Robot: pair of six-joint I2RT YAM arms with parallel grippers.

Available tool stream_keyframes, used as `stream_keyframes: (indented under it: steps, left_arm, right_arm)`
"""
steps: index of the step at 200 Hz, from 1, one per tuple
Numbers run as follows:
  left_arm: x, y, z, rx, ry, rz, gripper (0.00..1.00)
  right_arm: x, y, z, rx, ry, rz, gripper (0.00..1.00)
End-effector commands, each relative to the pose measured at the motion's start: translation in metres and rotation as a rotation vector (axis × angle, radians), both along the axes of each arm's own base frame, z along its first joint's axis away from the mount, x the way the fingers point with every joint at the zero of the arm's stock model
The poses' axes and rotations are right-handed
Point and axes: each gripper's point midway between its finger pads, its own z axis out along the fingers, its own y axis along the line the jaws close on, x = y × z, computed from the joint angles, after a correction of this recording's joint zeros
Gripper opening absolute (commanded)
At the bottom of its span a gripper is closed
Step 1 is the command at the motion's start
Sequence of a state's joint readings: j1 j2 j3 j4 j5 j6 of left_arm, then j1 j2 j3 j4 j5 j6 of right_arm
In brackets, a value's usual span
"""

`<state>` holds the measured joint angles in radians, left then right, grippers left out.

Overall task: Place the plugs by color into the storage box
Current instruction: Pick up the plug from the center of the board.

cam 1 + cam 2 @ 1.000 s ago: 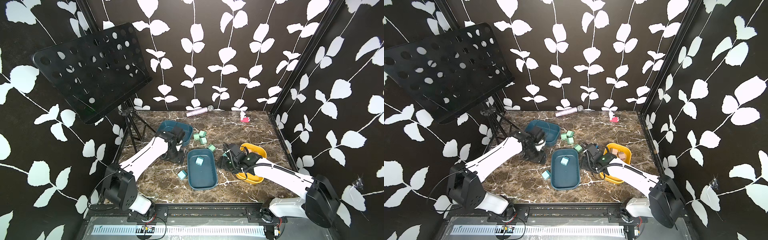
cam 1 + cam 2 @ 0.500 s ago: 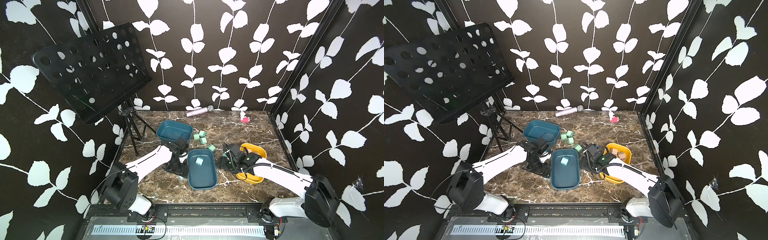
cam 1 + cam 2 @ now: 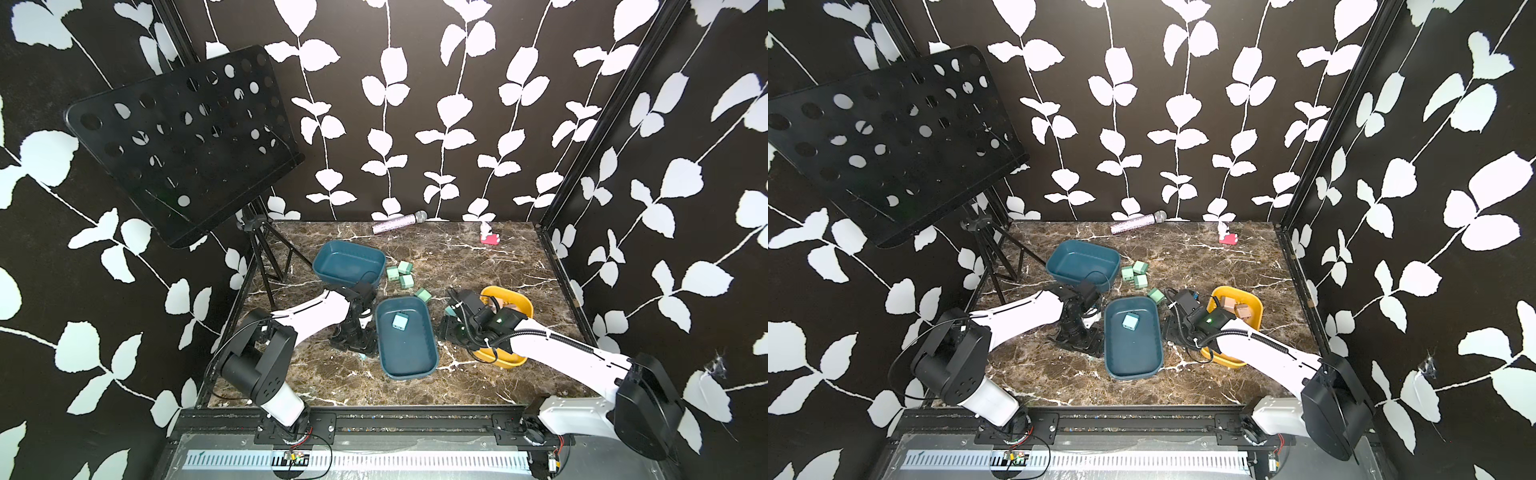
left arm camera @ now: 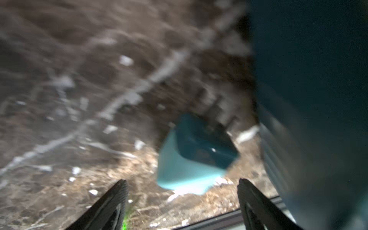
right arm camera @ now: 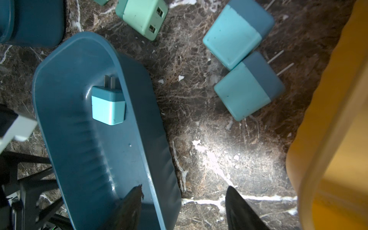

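Left pincer (image 4: 181,180) gapes empty beside blue plug (image 4: 189,161).

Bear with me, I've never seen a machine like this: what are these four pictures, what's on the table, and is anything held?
These are two white robot arms, each ending in a two-finger claw. The two wide pictures come from one camera pair up high; the two close-ups come from cameras on the wrists. The table holds an empty far bin, a near bin with one blue plug, a yellow bin with tan plugs, loose green plugs, a microphone and a toy. The left claw is open before a loose blue plug; the right claw is open near two more blue plugs. Nothing is held.
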<state>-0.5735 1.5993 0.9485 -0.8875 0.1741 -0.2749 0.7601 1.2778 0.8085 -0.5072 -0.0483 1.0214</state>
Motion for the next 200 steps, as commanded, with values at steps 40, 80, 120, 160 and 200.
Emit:
stream_keyframes:
  steps: [40, 80, 120, 160, 200]
  left_arm:
    - [0.02, 0.02, 0.005, 0.046, -0.026, 0.097, 0.87]
    - [0.02, 0.017, 0.003, 0.01, -0.009, 0.187, 0.86]
    - [0.024, 0.014, -0.003, 0.004, -0.01, 0.172, 0.78]
    - [0.025, 0.011, -0.007, -0.004, -0.005, 0.155, 0.6]
    - [0.023, 0.012, -0.003, -0.008, -0.008, 0.159, 0.36]
  right_arm:
    - [-0.002, -0.003, 0.0, -0.013, 0.0, -0.013, 0.65]
    - [0.001, 0.001, -0.001, -0.01, 0.005, -0.007, 0.65]
    - [0.002, 0.001, -0.002, -0.015, 0.003, -0.005, 0.65]
    - [0.001, 0.001, -0.003, -0.015, 0.004, -0.005, 0.65]
    - [0.001, -0.001, -0.003, -0.013, -0.001, -0.011, 0.65]
